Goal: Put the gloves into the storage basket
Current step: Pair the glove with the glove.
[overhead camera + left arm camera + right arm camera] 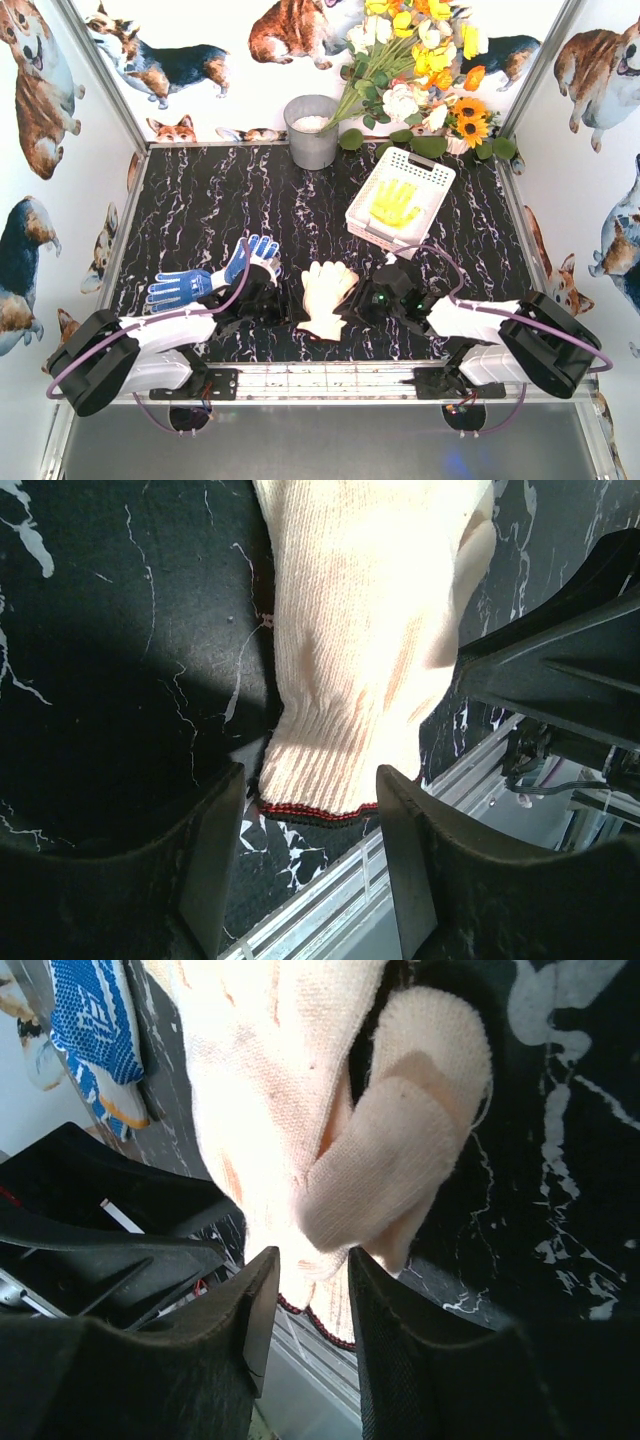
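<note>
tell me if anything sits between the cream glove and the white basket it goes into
Nothing visible does: only bare marble tabletop lies between the cream glove and the storage basket. The right gripper sits at the glove's right edge, off that path. A yellow glove already lies in the basket.

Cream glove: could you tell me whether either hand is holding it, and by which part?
It cannot be told: the left hand is just left of the cream glove's cuff, the right hand sits by its thumb; no firm grip shows.

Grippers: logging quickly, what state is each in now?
Left gripper: open, just left of the glove cuff.
Right gripper: jaws narrow at the glove; grip cannot be told.
</note>
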Robot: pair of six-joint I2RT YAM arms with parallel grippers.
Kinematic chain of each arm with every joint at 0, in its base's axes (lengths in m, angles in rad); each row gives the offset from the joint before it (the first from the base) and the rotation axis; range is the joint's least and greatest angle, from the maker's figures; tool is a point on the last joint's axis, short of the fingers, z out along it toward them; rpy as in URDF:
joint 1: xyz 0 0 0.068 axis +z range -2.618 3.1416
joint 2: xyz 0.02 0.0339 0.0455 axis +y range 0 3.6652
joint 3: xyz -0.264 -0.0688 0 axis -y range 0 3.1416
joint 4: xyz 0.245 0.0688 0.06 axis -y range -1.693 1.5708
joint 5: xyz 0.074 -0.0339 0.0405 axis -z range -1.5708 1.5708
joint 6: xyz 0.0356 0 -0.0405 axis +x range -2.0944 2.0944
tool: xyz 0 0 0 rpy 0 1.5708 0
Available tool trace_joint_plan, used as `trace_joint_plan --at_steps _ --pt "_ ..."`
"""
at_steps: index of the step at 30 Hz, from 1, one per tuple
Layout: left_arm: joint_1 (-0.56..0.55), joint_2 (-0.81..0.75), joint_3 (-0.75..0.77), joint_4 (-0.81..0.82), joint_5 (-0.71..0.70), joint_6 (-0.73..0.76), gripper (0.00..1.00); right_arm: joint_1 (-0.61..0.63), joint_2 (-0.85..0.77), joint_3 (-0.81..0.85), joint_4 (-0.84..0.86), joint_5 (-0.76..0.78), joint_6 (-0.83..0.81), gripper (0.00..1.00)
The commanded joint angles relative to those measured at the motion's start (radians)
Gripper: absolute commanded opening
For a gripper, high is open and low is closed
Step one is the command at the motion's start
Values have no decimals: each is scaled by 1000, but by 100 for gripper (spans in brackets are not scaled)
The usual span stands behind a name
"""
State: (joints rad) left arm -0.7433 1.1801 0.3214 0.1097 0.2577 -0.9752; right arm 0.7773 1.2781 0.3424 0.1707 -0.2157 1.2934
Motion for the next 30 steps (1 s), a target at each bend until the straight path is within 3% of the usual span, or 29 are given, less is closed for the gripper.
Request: trace_joint_plan --at_steps 1,7,30 --pt "-19 10 17 13 -4 5 49 7 -37 -22 39 46 23 37" --pt "-23 22 24 16 -5 3 47 6 -58 -40 25 73 25 42" --pt "-104 44 62 18 -12 6 39 5 -63 -43 72 97 27 37"
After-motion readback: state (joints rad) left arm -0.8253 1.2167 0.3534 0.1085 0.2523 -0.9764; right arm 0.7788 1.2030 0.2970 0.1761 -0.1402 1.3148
